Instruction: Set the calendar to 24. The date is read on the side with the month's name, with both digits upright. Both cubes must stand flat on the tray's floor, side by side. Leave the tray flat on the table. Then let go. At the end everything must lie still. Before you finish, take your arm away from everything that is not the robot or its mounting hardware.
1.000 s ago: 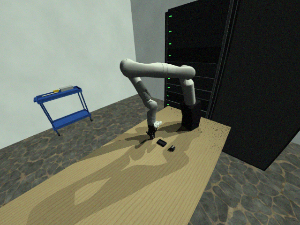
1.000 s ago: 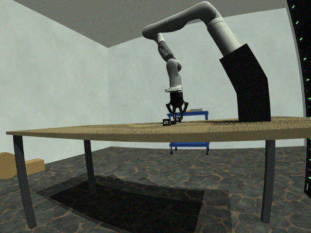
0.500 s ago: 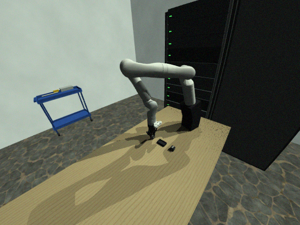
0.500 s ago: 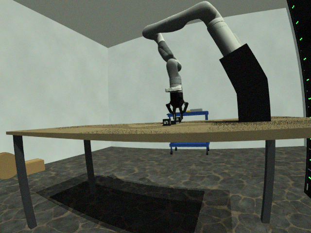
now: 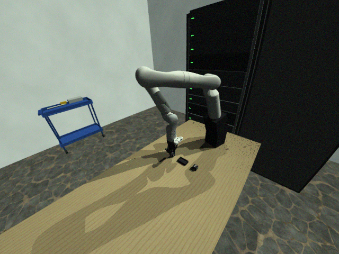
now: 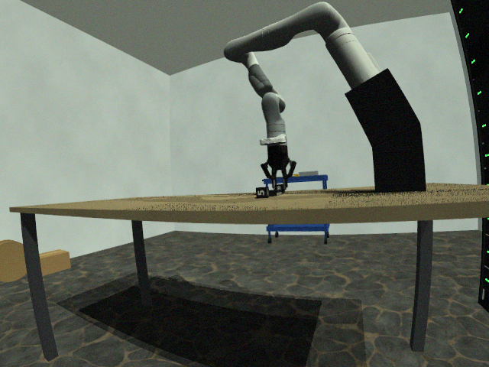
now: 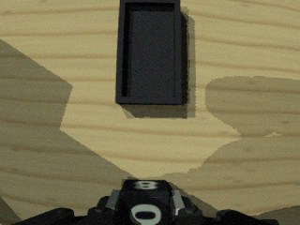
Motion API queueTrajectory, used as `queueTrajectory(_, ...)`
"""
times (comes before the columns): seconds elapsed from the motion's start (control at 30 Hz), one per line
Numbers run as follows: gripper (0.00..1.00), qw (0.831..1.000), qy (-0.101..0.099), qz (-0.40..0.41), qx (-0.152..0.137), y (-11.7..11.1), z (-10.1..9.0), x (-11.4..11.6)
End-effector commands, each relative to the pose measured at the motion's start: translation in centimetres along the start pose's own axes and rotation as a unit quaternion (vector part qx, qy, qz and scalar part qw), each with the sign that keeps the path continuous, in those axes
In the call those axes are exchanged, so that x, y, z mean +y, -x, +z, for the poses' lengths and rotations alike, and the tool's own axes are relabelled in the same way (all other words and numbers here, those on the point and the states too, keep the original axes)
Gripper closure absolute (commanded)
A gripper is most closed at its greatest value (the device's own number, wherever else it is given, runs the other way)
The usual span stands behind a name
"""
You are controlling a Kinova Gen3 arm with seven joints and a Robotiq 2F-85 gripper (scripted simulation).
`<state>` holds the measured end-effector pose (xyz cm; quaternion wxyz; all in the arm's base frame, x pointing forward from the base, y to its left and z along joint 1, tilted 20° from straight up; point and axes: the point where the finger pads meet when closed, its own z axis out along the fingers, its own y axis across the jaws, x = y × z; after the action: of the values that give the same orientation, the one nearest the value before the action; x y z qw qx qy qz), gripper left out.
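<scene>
My gripper (image 7: pixel 145 203) is shut on a black cube (image 7: pixel 145 209) whose near face shows a white 0. It also shows low over the table in the top view (image 5: pixel 171 153) and the exterior view (image 6: pixel 278 187); I cannot tell whether the cube touches the wood. The black tray (image 7: pixel 152 51) lies flat and empty a short way ahead of the fingers, and shows in the top view (image 5: pixel 182 161). The second black cube (image 5: pixel 194 167) stands on the table beyond the tray. In the exterior view it (image 6: pixel 261 193) shows a white 5 towards the camera.
The arm's black base (image 5: pixel 215 131) stands at the table's far end, in front of a tall dark server rack (image 5: pixel 260 82). A blue cart (image 5: pixel 71 120) stands on the floor far to the left. The table edge runs to the right of the loose cube.
</scene>
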<state>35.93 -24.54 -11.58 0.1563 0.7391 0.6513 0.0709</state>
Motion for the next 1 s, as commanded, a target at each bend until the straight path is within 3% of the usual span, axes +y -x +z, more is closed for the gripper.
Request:
queueTrajectory(0.0,0.74,1.000,0.005,0.001,-0.004,0.32,0.04,0.34)
queueTrajectory(0.97,0.74,1.000,0.000,0.002,-0.003,0.53,-0.01,0.25)
